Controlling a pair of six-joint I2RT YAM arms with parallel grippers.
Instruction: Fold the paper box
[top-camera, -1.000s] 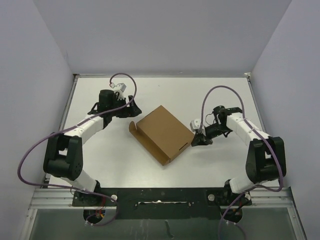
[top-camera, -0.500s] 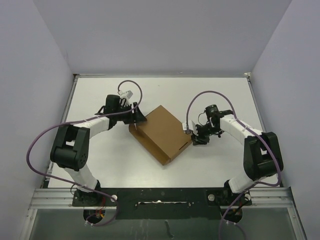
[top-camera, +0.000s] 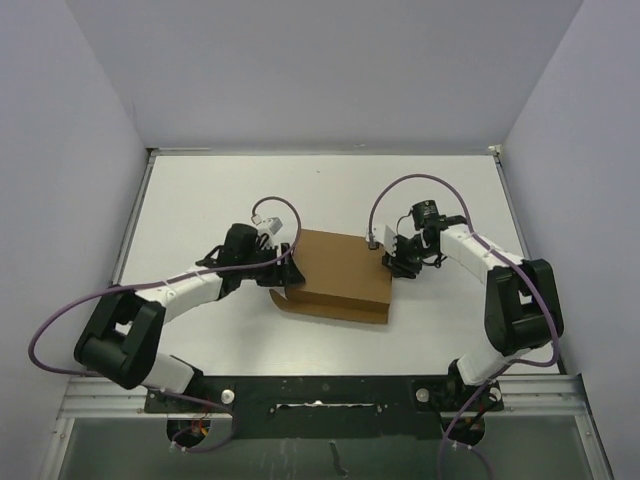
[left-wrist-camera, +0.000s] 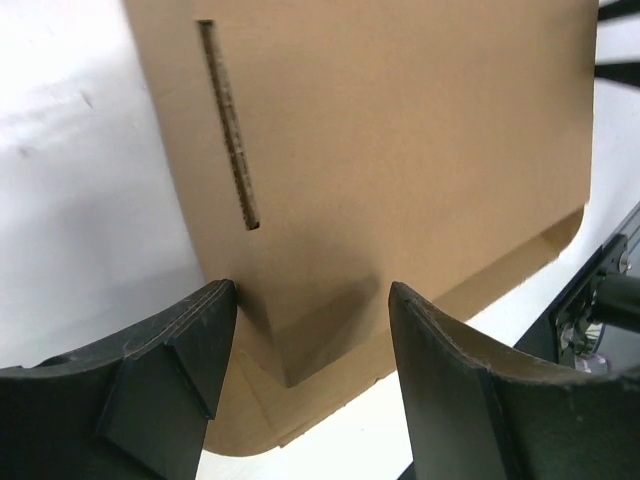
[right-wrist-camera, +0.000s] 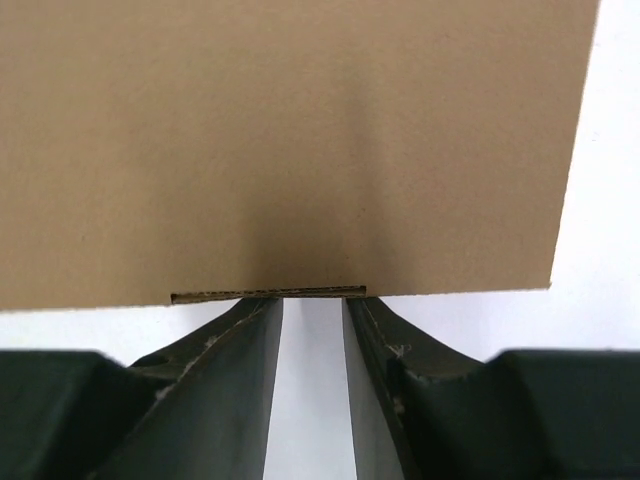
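Looks like the paper box (left-wrist-camera: 400, 150) ahead of the left gripper (left-wrist-camera: 312, 300) is plain matt cardboard, rough-cut at the slot (left-wrist-camera: 228, 120), fingers (left-wrist-camera: 170, 380) dull black plastic.

Bright, even overhead light glares mildly off the white worktop (top-camera: 200, 200), casting soft shadows by the paper box (top-camera: 345, 270); wrist views blur up close.

Found no readable text, label, brand, number or sign in any view. Saw only plain, unprinted brown cardboard on the paper box (top-camera: 340, 270).
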